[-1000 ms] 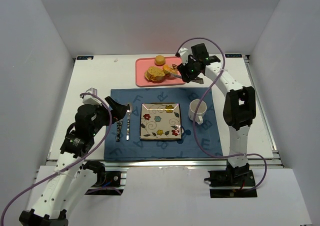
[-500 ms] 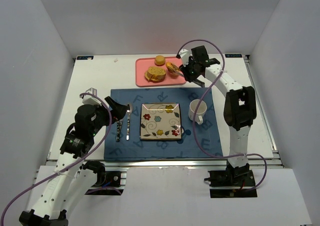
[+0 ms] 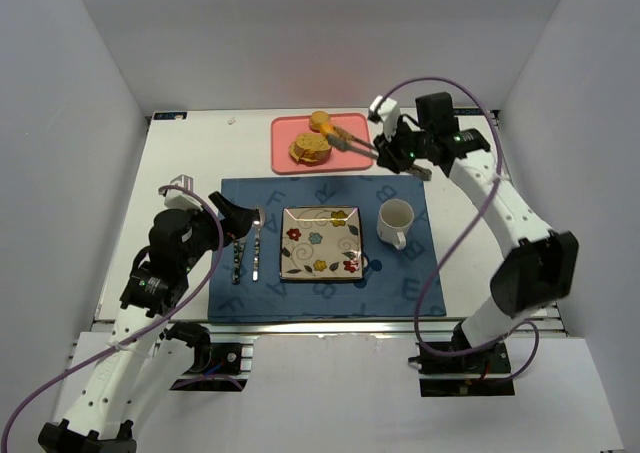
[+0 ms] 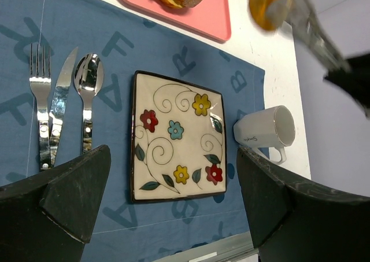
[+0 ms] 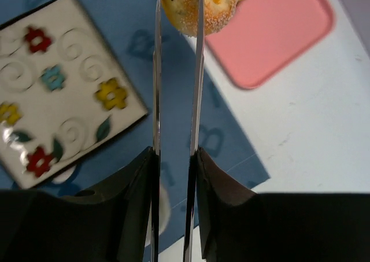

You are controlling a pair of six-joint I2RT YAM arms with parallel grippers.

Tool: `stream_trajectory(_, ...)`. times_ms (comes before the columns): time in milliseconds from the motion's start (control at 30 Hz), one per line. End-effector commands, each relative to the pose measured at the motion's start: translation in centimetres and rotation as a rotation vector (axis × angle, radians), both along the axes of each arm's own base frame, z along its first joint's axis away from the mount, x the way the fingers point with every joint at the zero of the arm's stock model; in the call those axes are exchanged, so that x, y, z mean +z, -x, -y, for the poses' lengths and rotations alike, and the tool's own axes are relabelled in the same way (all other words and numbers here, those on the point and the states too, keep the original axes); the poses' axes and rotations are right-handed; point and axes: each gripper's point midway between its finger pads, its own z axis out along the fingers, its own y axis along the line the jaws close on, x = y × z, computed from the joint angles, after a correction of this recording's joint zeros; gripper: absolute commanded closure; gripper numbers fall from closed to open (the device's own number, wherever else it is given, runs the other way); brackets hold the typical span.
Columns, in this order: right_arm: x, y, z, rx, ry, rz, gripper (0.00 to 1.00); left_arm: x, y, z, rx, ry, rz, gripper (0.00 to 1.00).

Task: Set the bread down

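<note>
Bread piece (image 5: 199, 7), golden and seeded: pinched between the tips of metal tongs (image 5: 176, 100) and held in the air, clear of the tray and not on the plate.
Right claw (image 5: 173, 181): closed on the tongs' two blades and squeezing them together onto the bread piece; the arm reaches toward the far side of the tabletop (image 3: 480, 233).
Other bread (image 3: 310, 149): a small heap of browned pieces lying on the pink tray (image 3: 285, 128), with a round bun near the tray's far edge.
Plate (image 3: 320, 241): square, cream, flower-patterned, bare, at the middle of the blue lettered placemat (image 3: 400, 283).
Mug (image 3: 395, 220): white, upright, just right of the plate on the placemat.
Fork (image 4: 40, 100), knife (image 4: 60, 100), spoon (image 4: 88, 88): side by side, left of the plate, on the placemat.
Left claw (image 3: 236, 225): jaws spread wide and holding nothing, hanging above the near left part of the placemat, by the cutlery.
</note>
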Motion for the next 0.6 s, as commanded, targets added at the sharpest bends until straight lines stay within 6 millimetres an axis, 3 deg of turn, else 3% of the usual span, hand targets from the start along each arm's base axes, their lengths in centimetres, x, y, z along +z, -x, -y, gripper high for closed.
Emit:
stream_trajectory(0, -1.7, 7.1, -1.2, 0.224, 0.027, -0.083, 0.85, 1.2, -0.2, 0.0, 0.003, 0.008, 0.035, 0.02)
stream_trajectory(33, -2.9, 9.4, -1.3, 0.264, 0.05, -0.095, 0.84, 1.2, -0.2, -0.1, 0.005, 0.009, 0.037, 0.02)
stream_trajectory(133, -5.3, 12.9, -1.5, 0.309, 0.098, -0.11, 0.82, 1.4, -0.1, -0.1, 0.005, 0.011, 0.042, 0.02)
stream_trajectory(200, -6.5, 14.0, -1.7, 0.324, 0.131, -0.118, 0.81, 1.3, 0.0, -0.1, 0.005, 0.011, 0.041, 0.02)
stream_trajectory(400, -8.2, 15.0, -2.2, 0.322, 0.162, -0.148, 0.75, 1.6, 0.4, -0.3, 0.008, 0.01, 0.044, 0.02)
stream_trajectory(500, -8.2, 15.2, -2.6, 0.345, 0.17, -0.153, 0.56, 1.7, 0.7, -0.5, 0.012, 0.009, 0.046, 0.02)
stream_trajectory(567, -8.2, 15.5, -2.7, 0.374, 0.172, -0.152, 0.48, 1.6, 0.9, -0.6, 0.014, 0.011, 0.042, 0.02)
